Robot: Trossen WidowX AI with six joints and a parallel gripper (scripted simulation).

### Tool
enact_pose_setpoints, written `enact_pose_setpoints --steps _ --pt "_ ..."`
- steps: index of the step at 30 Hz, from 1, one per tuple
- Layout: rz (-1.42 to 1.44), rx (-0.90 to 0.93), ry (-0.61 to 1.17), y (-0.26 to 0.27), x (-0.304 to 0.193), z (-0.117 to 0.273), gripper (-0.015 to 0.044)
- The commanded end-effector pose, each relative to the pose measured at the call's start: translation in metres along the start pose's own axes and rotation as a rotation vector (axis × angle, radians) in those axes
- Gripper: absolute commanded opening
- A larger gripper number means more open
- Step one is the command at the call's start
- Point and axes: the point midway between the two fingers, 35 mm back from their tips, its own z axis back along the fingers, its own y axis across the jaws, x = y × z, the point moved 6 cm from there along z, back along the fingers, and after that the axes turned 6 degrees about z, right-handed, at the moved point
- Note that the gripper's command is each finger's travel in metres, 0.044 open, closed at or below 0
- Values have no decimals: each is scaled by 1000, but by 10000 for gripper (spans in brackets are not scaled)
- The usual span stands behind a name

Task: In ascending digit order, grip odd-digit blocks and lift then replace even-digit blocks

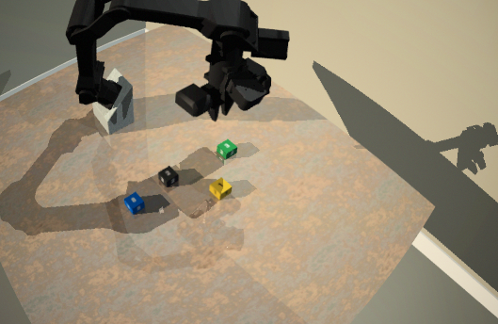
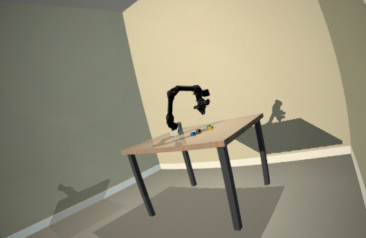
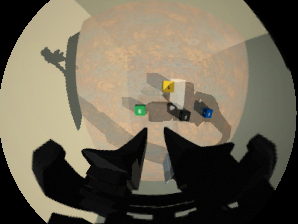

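Note:
My gripper [image 1: 220,116] [image 2: 203,113] [image 3: 154,129] is raised well above the table, its fingers partly apart with nothing between them. A green block [image 1: 227,149] [image 3: 140,110] sits on the table, ahead and slightly left of the fingertips in the wrist view. A yellow block [image 1: 220,188] [image 3: 168,86] lies farther ahead. A black block [image 1: 168,177] [image 2: 198,131] [image 3: 184,115] and a blue block [image 1: 134,203] [image 2: 193,133] [image 3: 207,113] lie to the right in the wrist view. The blocks stand apart from one another. Their printed digits are too small to read surely.
The table [image 1: 319,235] [image 2: 241,129] has a mottled orange-brown top. The pale arm base [image 1: 113,121] [image 2: 174,133] stands near its back left edge in the top view. Shadows of the arm cross the table, and walls stand behind it.

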Motion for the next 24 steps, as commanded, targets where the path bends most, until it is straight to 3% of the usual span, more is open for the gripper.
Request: enact_pose_setpoints --steps 1,10,19,21,24 --pt "-16 7 -4 -70 7 4 120" --pt "-21 -21 3 -208 -31 -2 120" --pt "-22 -26 5 -218 -37 -3 120" --pt "-22 -25 5 -218 -36 -14 172" --pt "-22 -25 4 -220 -35 -60 251"
